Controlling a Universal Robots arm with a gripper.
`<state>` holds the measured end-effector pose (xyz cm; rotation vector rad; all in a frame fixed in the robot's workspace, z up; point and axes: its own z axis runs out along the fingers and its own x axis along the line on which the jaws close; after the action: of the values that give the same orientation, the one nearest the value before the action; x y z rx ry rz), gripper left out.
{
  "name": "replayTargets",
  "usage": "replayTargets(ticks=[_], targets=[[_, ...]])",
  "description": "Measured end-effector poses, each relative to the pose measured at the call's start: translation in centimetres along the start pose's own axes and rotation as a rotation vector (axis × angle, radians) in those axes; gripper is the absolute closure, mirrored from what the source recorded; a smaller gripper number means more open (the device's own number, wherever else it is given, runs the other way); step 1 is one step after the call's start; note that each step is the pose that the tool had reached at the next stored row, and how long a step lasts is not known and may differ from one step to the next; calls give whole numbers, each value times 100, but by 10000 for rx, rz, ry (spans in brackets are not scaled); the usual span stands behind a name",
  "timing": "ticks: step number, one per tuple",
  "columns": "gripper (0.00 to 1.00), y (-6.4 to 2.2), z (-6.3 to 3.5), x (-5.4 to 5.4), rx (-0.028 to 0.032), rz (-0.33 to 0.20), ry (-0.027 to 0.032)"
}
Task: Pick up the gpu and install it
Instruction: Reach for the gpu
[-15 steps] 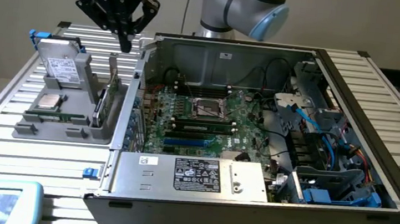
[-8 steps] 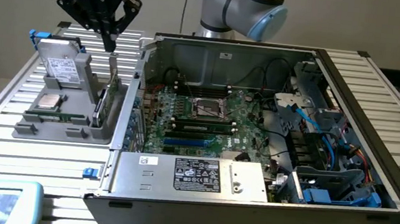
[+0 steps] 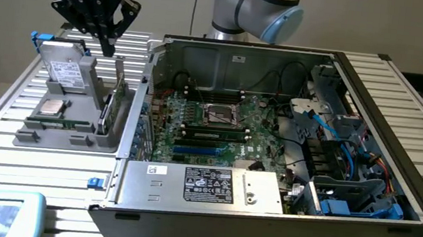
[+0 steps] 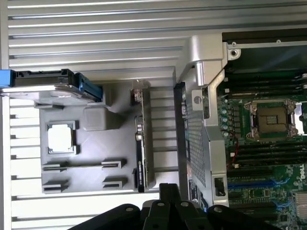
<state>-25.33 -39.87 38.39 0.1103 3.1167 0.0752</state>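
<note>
Exterior view's left: grey plastic parts tray [image 3: 51,140] on slatted table [image 3: 2,161] | black gripper [image 3: 109,46] hangs just above it, fingers pressed together, empty | gpu, thin green-and-black card [image 3: 119,98], stands on edge in tray's case-side slot | wrist view looks straight down on gpu [image 4: 143,143], exterior view catches its green flank | exterior view's right: open black computer case [image 3: 418,175].

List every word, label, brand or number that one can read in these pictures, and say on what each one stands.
"ROBOTIQ", faint, on the gripper: barely legible.
"DELL", sideways, on the motherboard edge: likely, not sure.
Black label on the power supply: too small to read.
White label on the grey drive: too small to read.
</note>
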Motion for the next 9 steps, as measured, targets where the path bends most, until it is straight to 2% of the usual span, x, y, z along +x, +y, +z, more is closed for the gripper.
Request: replayTargets(ticks=[9], targets=[[89, -4, 79, 78, 1, 0, 1]])
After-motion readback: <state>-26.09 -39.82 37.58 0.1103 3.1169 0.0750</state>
